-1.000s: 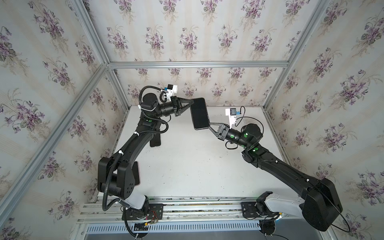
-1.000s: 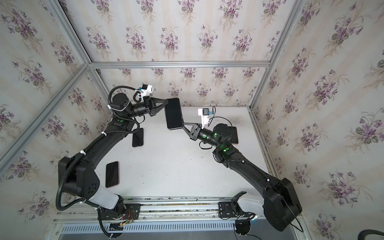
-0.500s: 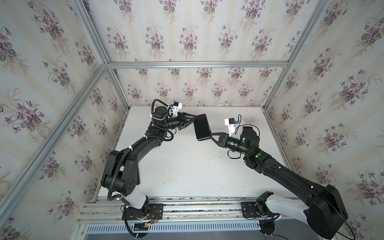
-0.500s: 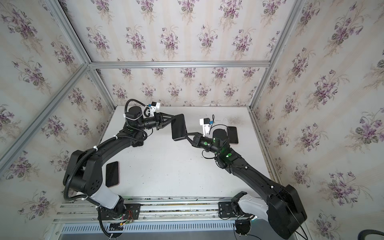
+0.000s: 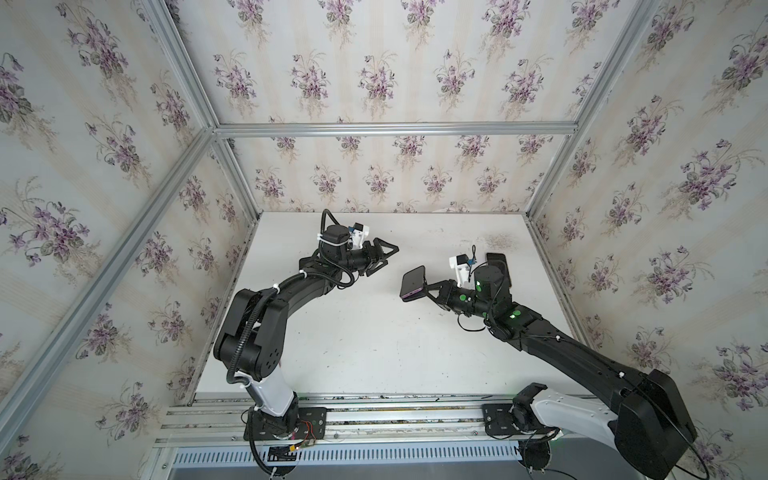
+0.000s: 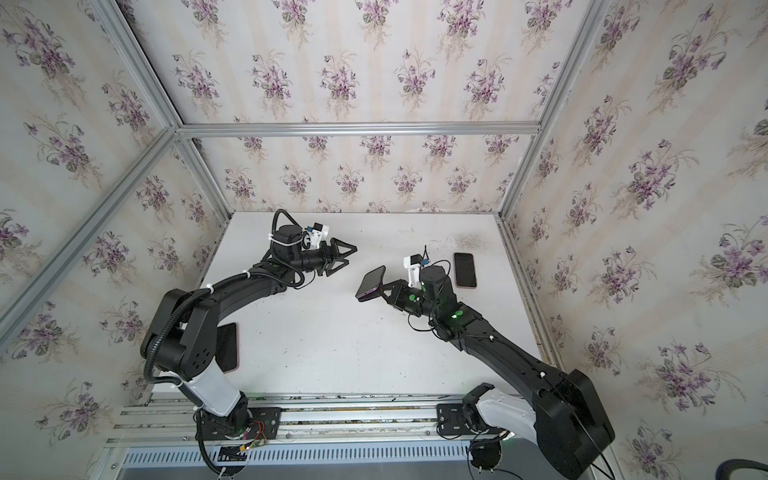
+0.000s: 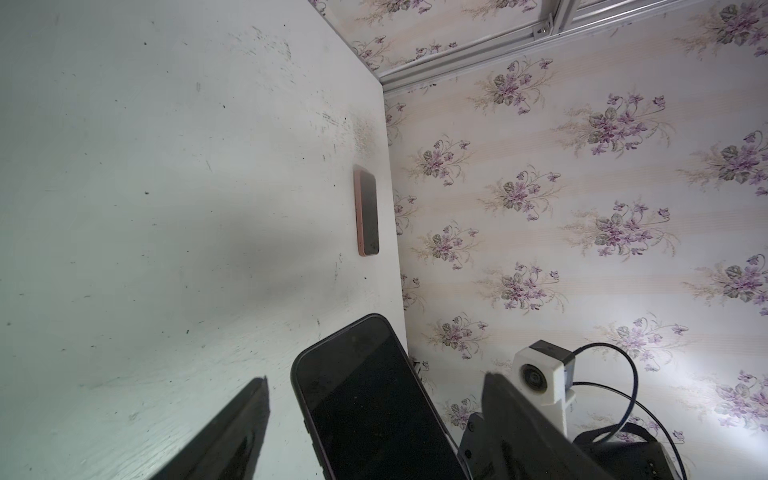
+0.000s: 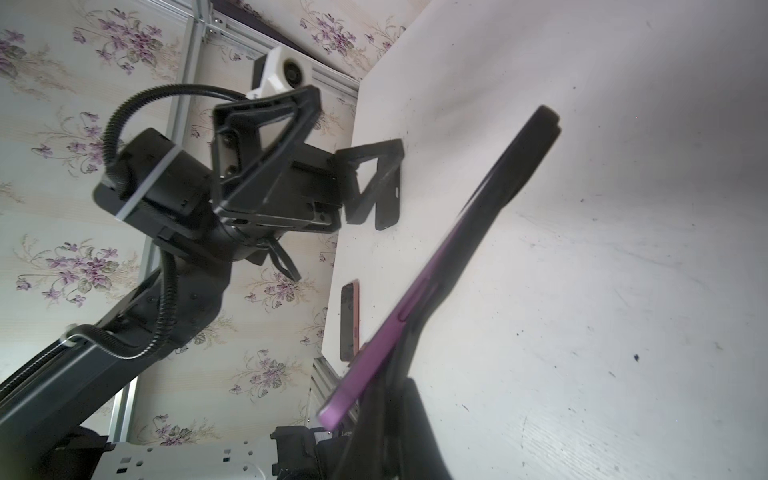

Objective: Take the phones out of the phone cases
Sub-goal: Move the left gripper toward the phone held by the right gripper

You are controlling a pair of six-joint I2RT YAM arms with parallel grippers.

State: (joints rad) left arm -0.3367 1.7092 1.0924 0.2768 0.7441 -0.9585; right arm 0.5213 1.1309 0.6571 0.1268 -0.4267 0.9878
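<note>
**Cased phone pinched at one side only, so a drop looks likely**

The phone point(image 5: 413, 282) is held up off the counter point(image 5: 374, 332), out between the two arms. It is clamped at one long side by the fingers of the right gripper point(image 5: 430, 289), which are closed tight on it. The fingers of the left gripper point(image 5: 384, 262) are spread wide with nothing in them, near the phone's free end but clearly apart from it.

The long axis runs across the right fingers, with the free end aimed toward the back wall and tipped up a bit. The dark screen is turned to the left wrist camera. A purple edge is seen beside what looks like the black case point(image 8: 525, 141).

What could go wrong, as a guess:
- **Levered out:** with only a side pinch, a tug at the far end could lever the phone out, and it would be dropped on the counter.
- **Stuck together:** if phone and case are both pinched, nothing would be separated. That can't be made out here.
</note>
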